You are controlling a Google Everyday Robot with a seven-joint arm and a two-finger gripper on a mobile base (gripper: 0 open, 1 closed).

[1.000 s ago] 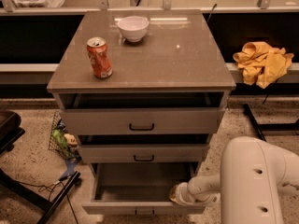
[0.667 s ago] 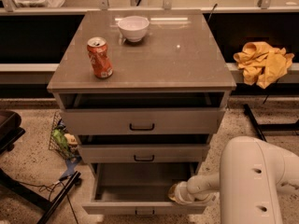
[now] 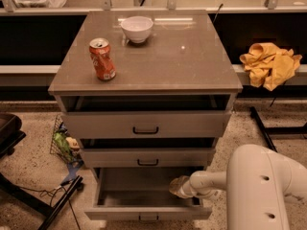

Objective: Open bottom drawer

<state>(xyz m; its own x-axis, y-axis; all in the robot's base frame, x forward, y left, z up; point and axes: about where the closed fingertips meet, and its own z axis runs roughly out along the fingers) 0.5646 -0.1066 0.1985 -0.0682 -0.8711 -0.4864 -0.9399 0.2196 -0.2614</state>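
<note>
The three-drawer cabinet stands in the middle of the view. Its bottom drawer (image 3: 144, 212) is pulled well out, showing a plain grey inside and a grey-beige front with a small black handle (image 3: 148, 218) at the lower edge. The middle drawer (image 3: 146, 157) and top drawer (image 3: 144, 125) stand slightly out. My gripper (image 3: 175, 187) reaches in from the right on a white arm and sits over the right rear part of the open bottom drawer, near its right side wall.
An orange soda can (image 3: 102, 59) and a white bowl (image 3: 137, 28) stand on the cabinet top. A yellow cloth (image 3: 269, 63) lies on the ledge at right. A wire basket with trash (image 3: 63, 143) and black stand legs (image 3: 57, 202) are on the floor at left.
The gripper has shifted slightly left over the open bottom drawer. The drawer itself stays pulled out as before.
</note>
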